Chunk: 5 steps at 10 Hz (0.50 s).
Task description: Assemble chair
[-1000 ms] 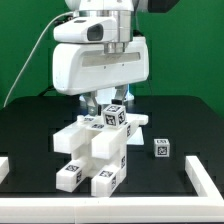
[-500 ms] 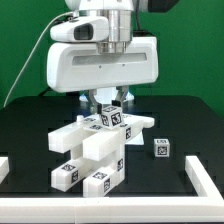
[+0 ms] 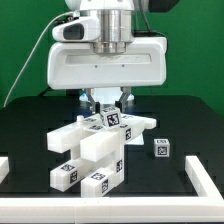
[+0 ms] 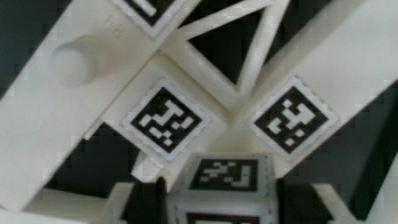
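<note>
Gripper (image 3: pixel 108 104) hanging over mid-table, jaws narrowed and pinching a small tagged cube on top of the chair (image 3: pixel 88 150), chair sitting half-built on the black table (image 3: pixel 30 135), another small tagged cube (image 3: pixel 161 148) lying apart towards the exterior view's right.

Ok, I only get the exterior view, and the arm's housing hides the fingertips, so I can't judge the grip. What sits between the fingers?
Observer: In the wrist view a tagged white block fills the gap of the gripper, with a finger tight against each side.
Operator: What lies past that block?
Observer: The X-braced piece, its triangular openings showing dark.
Operator: Any tags on it to line up with?
Observer: Two tags, side by side, each turned cornerwise like a diamond.
</note>
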Tool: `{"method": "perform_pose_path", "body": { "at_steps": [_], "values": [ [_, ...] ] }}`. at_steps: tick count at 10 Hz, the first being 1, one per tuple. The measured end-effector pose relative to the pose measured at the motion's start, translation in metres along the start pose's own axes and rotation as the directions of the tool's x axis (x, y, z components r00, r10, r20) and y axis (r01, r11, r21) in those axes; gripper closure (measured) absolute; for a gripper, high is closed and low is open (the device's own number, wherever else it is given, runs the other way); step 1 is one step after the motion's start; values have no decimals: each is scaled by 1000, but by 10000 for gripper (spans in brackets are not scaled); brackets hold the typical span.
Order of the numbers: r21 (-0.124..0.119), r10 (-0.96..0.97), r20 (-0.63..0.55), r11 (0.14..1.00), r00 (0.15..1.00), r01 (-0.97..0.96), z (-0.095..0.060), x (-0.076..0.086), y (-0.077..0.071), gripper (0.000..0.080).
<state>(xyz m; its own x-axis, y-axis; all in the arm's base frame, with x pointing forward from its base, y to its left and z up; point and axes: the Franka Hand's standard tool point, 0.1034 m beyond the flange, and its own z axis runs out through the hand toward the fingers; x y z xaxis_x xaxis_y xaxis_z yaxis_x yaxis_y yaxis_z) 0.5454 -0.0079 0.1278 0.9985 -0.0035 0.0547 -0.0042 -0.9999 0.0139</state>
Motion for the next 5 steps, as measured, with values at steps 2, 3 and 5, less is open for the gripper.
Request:
{"method": "perform_pose_path", "body": {
  "at_steps": [2,3,5],
  "values": [
    [11,284,2,959,959,-284,0,0,-3,515],
    [28,412,10,911,911,-412,0,0,-4,515],
    [46,541,22,839,841,-542,0,1,-5,515]
  ]
}}
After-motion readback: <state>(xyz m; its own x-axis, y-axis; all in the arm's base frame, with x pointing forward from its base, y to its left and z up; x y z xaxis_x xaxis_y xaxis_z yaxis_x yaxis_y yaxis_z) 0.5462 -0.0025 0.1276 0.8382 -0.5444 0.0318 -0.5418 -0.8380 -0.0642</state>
